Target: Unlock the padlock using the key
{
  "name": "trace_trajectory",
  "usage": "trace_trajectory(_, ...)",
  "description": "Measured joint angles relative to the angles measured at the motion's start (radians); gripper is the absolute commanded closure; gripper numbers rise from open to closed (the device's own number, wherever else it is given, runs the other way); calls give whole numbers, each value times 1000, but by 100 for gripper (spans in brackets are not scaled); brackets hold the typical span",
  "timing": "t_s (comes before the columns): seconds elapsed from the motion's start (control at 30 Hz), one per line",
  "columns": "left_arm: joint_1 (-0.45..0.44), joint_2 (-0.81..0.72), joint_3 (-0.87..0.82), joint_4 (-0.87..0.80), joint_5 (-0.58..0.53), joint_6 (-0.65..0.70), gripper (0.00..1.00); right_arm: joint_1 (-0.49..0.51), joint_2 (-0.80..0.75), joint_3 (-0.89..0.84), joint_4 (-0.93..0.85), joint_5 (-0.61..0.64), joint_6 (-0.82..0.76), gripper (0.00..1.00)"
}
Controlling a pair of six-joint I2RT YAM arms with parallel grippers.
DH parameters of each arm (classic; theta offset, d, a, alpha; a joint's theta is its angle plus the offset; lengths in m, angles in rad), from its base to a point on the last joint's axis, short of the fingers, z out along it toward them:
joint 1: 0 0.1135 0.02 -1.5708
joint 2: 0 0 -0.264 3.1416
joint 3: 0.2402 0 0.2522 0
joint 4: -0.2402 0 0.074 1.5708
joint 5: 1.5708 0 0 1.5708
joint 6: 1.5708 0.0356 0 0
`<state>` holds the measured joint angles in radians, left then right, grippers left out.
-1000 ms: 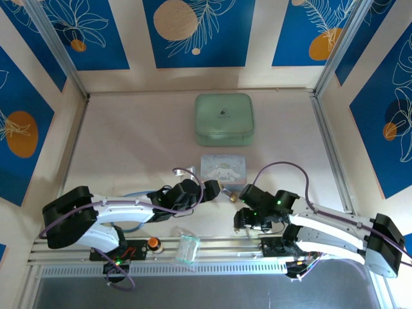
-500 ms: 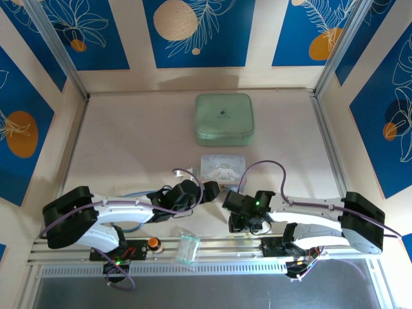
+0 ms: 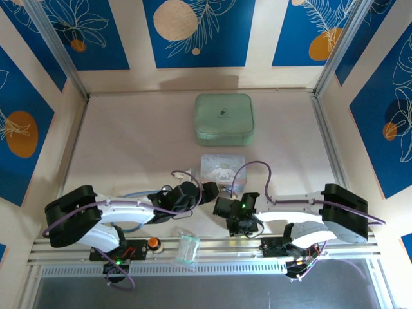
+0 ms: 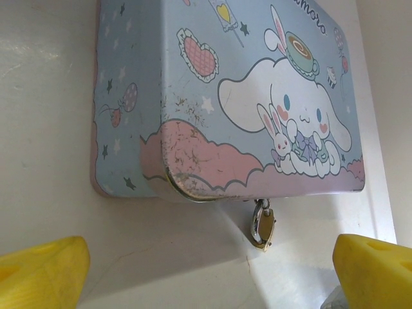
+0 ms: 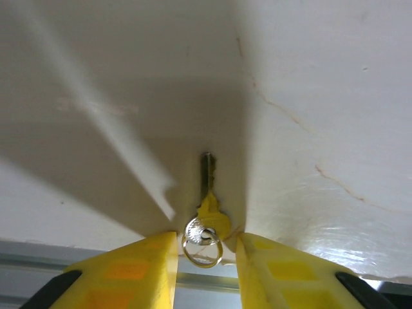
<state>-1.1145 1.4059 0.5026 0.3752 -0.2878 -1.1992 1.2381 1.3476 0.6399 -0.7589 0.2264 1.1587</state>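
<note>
The brass padlock (image 4: 262,225) hangs by its silver shackle from the front rim of the pale blue cartoon tin (image 4: 193,96) and rests on the table. My left gripper (image 4: 209,277) stands wide open just in front of it, with one yellow fingertip on either side and nothing between them. The small silver key (image 5: 207,193) lies flat on the table with its ring towards me. My right gripper (image 5: 206,241) is low over it, its yellow fingers (image 5: 145,267) narrowly apart on both sides of the key's head and ring. Seen from above, the right gripper (image 3: 238,225) points straight down at the table.
A mint green case (image 3: 224,118) sits behind the tin (image 3: 223,168). A silver disc on a cable (image 3: 178,172) lies left of the tin. A clear plastic piece (image 3: 188,248) and an orange knob (image 3: 153,243) sit on the near rail. Both wrists are close together.
The right arm has swung left and folded in, bringing its gripper closer to the left one. Its jaws have narrowed around the key. The left arm has stayed put.
</note>
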Motion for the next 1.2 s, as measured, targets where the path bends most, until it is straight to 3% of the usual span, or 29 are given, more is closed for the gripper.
trace_trajectory(0.23, 0, 5, -27, 19, 0, -20, 4, -1, 55, 41, -35, 11, -6, 75)
trace_trajectory(0.6, 0, -5, -55, 29, -20, -32, 4, -37, 22, 15, 8, -5, -52, 93)
trace_trajectory(0.73, 0, -22, -50, 4, -29, -14, 6, -70, -56, -43, 55, -33, -81, 98)
trace_trajectory(0.9, 0, -24, -41, -11, -31, 20, 9, -167, -182, -127, 137, -76, -142, 100)
trace_trajectory(1.0, 0, -24, -31, -10, -27, 56, 18, -253, -284, -159, 174, -100, -199, 100)
trace_trajectory(1.2, 7, -21, -39, 143, 33, 154, 27, -471, -520, -224, 237, -298, -325, 100)
